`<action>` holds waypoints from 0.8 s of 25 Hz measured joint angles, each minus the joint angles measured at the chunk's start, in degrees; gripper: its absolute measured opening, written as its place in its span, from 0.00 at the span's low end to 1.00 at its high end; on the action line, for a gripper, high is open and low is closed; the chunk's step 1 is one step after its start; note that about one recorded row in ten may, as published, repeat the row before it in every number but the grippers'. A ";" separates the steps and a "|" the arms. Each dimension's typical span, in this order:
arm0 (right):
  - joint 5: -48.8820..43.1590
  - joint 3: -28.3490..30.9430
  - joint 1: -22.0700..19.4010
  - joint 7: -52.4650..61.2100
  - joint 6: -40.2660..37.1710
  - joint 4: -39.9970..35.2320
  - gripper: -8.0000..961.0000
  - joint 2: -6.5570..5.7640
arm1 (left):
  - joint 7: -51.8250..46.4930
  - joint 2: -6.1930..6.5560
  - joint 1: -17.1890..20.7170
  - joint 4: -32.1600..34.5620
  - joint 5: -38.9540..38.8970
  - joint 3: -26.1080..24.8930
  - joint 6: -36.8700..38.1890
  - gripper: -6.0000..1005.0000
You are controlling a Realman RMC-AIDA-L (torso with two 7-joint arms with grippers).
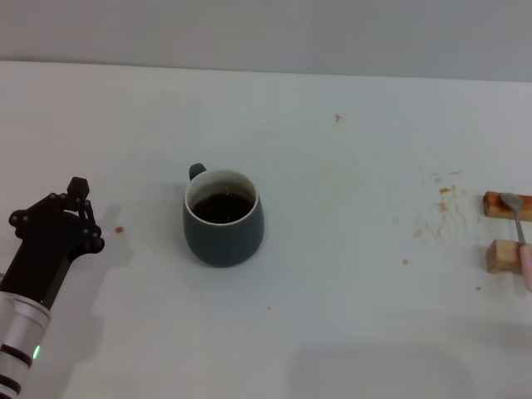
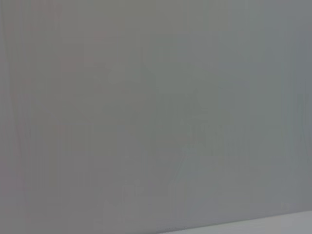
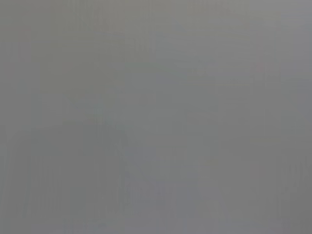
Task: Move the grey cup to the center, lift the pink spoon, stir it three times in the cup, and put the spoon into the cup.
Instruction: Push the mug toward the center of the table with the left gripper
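Note:
The grey cup stands upright on the white table, a little left of the middle, holding dark liquid, with its handle at the far left side. My left gripper hovers low to the cup's left, well apart from it and empty. The pink spoon lies at the right edge across two tan wooden blocks, its metal bowl on the far block. My right gripper is out of view. Both wrist views show a blank grey surface, the left one also a white strip at the bottom right.
The two wooden blocks sit at the far right edge of the table. Small brown crumbs are scattered to their left, and one speck lies near the left gripper.

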 joint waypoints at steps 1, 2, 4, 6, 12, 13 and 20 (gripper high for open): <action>0.00 0.00 0.00 0.00 -0.01 0.00 0.80 0.00 | 0.00 0.00 0.03 0.04 -0.01 -0.12 -0.19 0.00; 0.00 0.00 0.00 -0.01 -0.05 0.00 0.80 0.00 | 0.00 0.00 0.06 0.06 -0.02 -0.18 -0.29 0.00; 0.00 0.00 -0.03 -0.01 -0.11 0.00 0.80 0.00 | 0.00 0.00 0.13 0.08 -0.05 -0.19 -0.45 0.00; 0.00 0.00 -0.08 -0.01 -0.10 0.00 0.80 0.00 | 0.00 0.00 0.15 0.08 -0.06 0.00 -0.82 0.00; 0.00 0.00 -0.25 0.09 -0.13 0.00 0.80 0.00 | -0.15 0.00 -0.36 -0.51 0.37 1.27 -3.14 0.00; 0.00 0.00 -0.25 0.10 -0.18 0.00 0.80 0.00 | -0.21 -0.03 -0.56 -0.61 0.40 1.76 -3.41 0.00; 0.00 0.00 -0.30 0.15 -0.34 0.00 0.80 0.00 | -0.40 -0.10 -1.30 -0.73 0.41 3.41 -3.56 0.00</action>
